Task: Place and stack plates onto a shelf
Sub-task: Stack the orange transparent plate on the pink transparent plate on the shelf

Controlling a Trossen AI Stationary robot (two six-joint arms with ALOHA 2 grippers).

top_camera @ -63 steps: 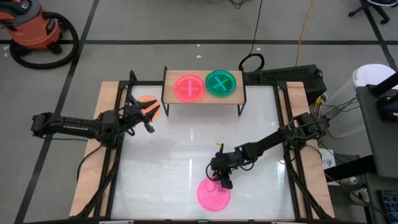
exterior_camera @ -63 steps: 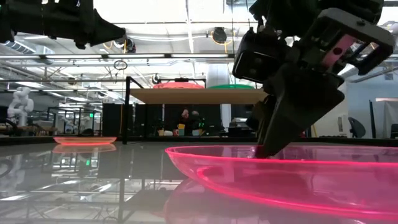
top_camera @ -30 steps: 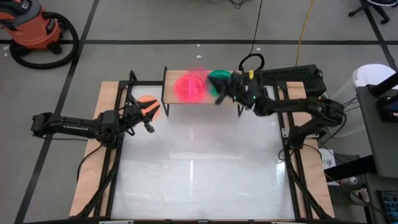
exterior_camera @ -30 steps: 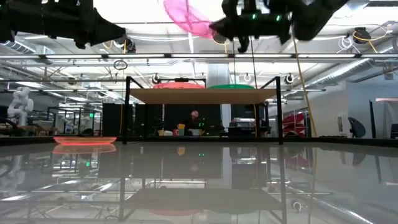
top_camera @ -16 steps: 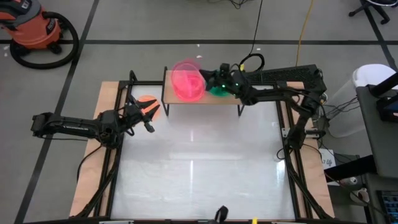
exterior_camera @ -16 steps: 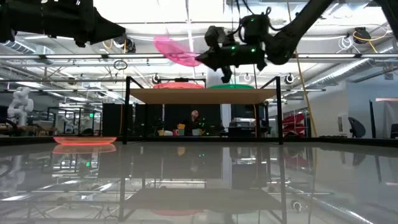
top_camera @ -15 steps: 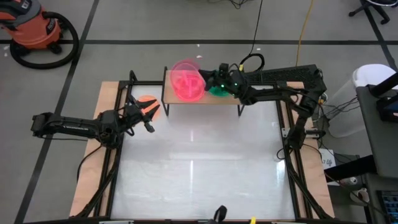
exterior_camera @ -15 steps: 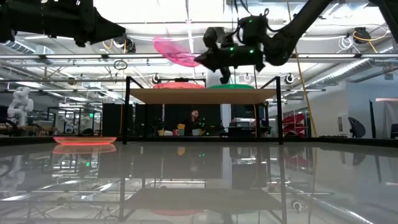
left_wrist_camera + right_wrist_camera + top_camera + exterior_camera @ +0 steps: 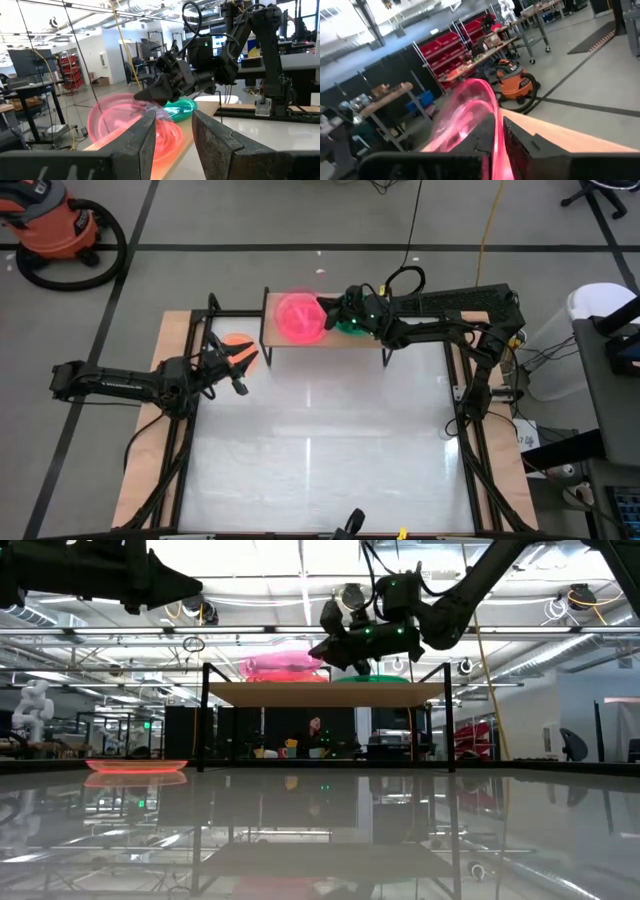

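A pink plate [image 9: 298, 317] [image 9: 283, 664] is in my right gripper [image 9: 326, 311] [image 9: 322, 648], low over the left half of the shelf [image 9: 385, 330] [image 9: 320, 693]. A second pink plate [image 9: 167, 142] lies flat on the shelf under it. A green plate [image 9: 349, 326] [image 9: 372, 679] lies on the shelf's right half, partly hidden by my right arm. An orange plate [image 9: 235, 341] [image 9: 137, 766] rests on the table left of the shelf. My left gripper [image 9: 241, 366] [image 9: 172, 132] hangs open just near of the orange plate. My right gripper is pinched on the pink plate's rim [image 9: 495, 117], on the side toward the table's right. The fingers [image 9: 520, 142] reach in from the right, slanting slightly down. The plate sits almost level over the lower pink plate; whether the two touch I cannot tell.
The shelf stands on thin black legs [image 9: 204, 720] at the table's far edge. The white tabletop [image 9: 320, 440] spreads out near of it. An orange shop vacuum [image 9: 55, 225] stands on the floor beyond the table's far left corner.
My right gripper has come down from high above the shelf and moved slightly toward the table's left edge, staying shut on the pink plate. The plate, steeply tilted a second ago, is now nearly level, low over the pink plate on the shelf.
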